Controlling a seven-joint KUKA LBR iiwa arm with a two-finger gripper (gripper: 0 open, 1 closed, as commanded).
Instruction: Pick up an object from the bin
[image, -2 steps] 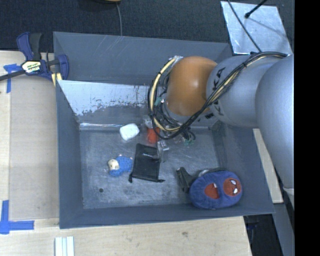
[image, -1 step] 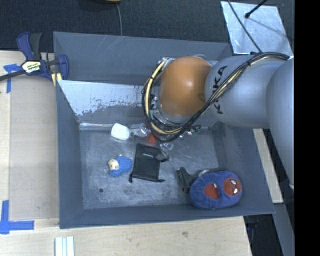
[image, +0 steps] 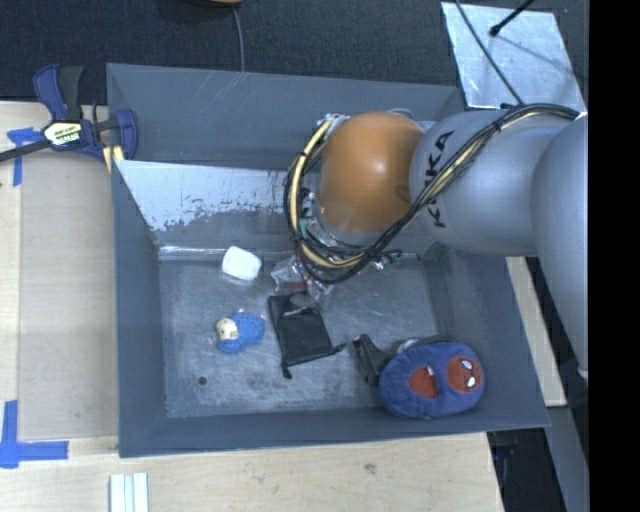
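My gripper (image: 299, 283) hangs low over the middle of the bin, under the arm's orange dome. Directly below and in front of it lies a flat black rectangular piece (image: 303, 336), its upper edge right at the gripper's tip. Whether they touch I cannot tell. A white rounded block (image: 241, 263) rests to the gripper's left near the back wall. A small blue toy with a pale yellow end (image: 237, 332) lies further left and forward.
A round blue plush with two red eyes (image: 436, 379) sits in the front right corner, with a small black object (image: 366, 356) against its left side. The arm and its cables cover the back right of the bin.
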